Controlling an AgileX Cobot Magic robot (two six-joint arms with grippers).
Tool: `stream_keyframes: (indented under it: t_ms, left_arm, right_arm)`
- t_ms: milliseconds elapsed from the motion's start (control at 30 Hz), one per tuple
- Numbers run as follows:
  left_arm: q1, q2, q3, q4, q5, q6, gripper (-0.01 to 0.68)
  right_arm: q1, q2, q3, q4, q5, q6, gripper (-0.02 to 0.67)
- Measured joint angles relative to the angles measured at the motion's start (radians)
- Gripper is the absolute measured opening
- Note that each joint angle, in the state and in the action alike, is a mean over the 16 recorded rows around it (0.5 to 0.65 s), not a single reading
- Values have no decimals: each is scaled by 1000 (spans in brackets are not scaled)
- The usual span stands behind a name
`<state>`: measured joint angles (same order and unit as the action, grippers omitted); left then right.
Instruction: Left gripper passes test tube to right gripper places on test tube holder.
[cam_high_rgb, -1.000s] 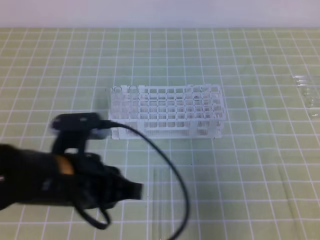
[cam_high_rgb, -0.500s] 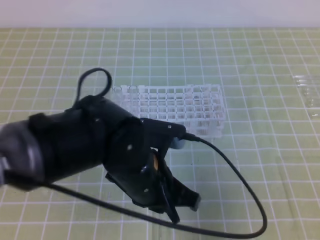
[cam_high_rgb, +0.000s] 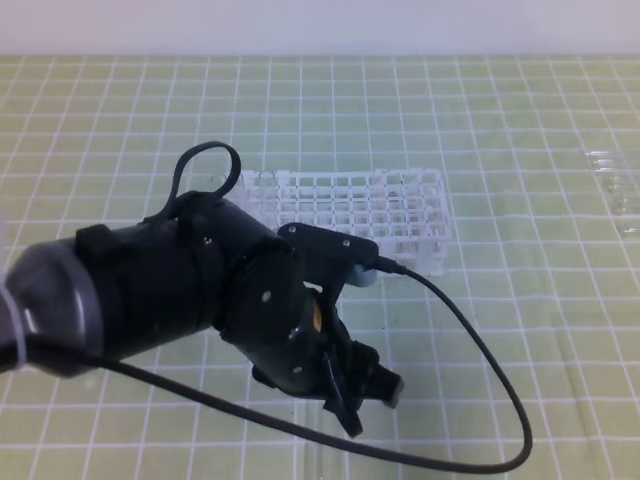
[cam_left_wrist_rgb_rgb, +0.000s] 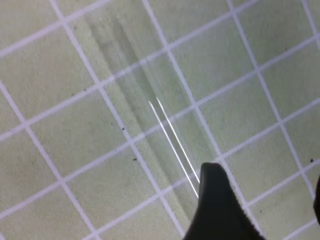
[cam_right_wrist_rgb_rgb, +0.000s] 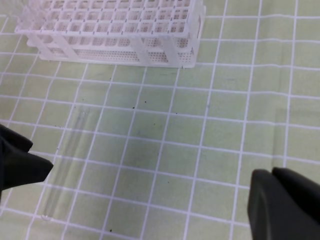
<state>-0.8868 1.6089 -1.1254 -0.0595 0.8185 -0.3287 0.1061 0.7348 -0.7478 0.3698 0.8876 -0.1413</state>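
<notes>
The test tube (cam_left_wrist_rgb_rgb: 170, 135) lies flat on the green grid mat, clear and faint; it also shows as a pale streak (cam_right_wrist_rgb_rgb: 65, 165) in the right wrist view. My left gripper (cam_high_rgb: 368, 400) points down at the mat in front of the test tube holder (cam_high_rgb: 400, 210) and is open (cam_left_wrist_rgb_rgb: 267, 210). One of its fingers (cam_left_wrist_rgb_rgb: 215, 205) hangs over the tube's near end, and the tube stays outside the gap. My right gripper (cam_right_wrist_rgb_rgb: 272, 172) is open and empty, well to the right of the tube. The white holder (cam_right_wrist_rgb_rgb: 115, 30) stands beyond.
Other clear tubes (cam_high_rgb: 612, 180) lie at the mat's far right edge. The left arm's black cable (cam_high_rgb: 480, 400) loops over the mat to the right of the gripper. The right arm is outside the high view. A black fingertip (cam_right_wrist_rgb_rgb: 20, 165) pokes in beside the tube.
The left arm has swung from the lower left to the middle, over the tube. Its gripper has turned downward and its jaws have opened. The tube has stayed on the mat.
</notes>
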Motion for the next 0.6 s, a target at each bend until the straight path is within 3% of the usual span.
stream_keyframes:
  t_ms: [100,600]
  left_arm:
    - [0,3,0,11,-11,-36,378]
    - [-20,94,-34,103,77,-283,381]
  right_arm:
    - [0,0,0,0,-1,0,-16]
    - [17,0,0,-1,-12,0,-16]
